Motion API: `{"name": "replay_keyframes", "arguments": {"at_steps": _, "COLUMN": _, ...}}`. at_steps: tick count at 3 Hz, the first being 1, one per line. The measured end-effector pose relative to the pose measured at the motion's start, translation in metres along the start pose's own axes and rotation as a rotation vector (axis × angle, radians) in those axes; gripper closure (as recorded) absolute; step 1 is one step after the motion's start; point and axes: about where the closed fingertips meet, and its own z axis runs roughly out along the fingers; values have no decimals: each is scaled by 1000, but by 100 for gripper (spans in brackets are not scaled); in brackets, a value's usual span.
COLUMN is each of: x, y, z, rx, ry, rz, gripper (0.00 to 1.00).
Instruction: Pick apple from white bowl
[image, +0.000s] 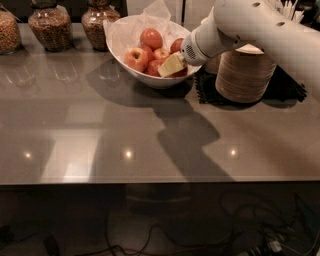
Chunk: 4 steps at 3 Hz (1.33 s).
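The white bowl (120, 52) stands at the back of the grey counter, lined with crinkled white paper. It holds several red-yellow apples; one sits high at the back (151, 38) and one at the front left (135, 59). My gripper (171, 65) reaches into the right side of the bowl from the right. Its cream tip lies against the apples at the front right (155, 67). My white arm (250, 25) covers the bowl's right rim.
Three glass jars of dry food (48, 26) stand at the back left. A tall stack of cream disposable bowls (245, 75) stands on a black mat (290, 90) right of the white bowl. The counter's front edge (150, 182) runs across, with cables on the floor below.
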Motion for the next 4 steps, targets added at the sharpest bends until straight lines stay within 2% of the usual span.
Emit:
{"name": "replay_keyframes", "arguments": {"at_steps": 2, "x": -3, "y": 4, "z": 1, "rx": -15, "ry": 0, "rz": -9, "gripper": 95}}
{"name": "replay_keyframes", "arguments": {"at_steps": 3, "x": -12, "y": 6, "z": -5, "rx": -27, "ry": -41, "rz": -30, "gripper": 100}}
{"name": "replay_keyframes", "arguments": {"at_steps": 4, "x": -24, "y": 7, "z": -18, "rx": -37, "ry": -104, "rz": -71, "gripper": 100}}
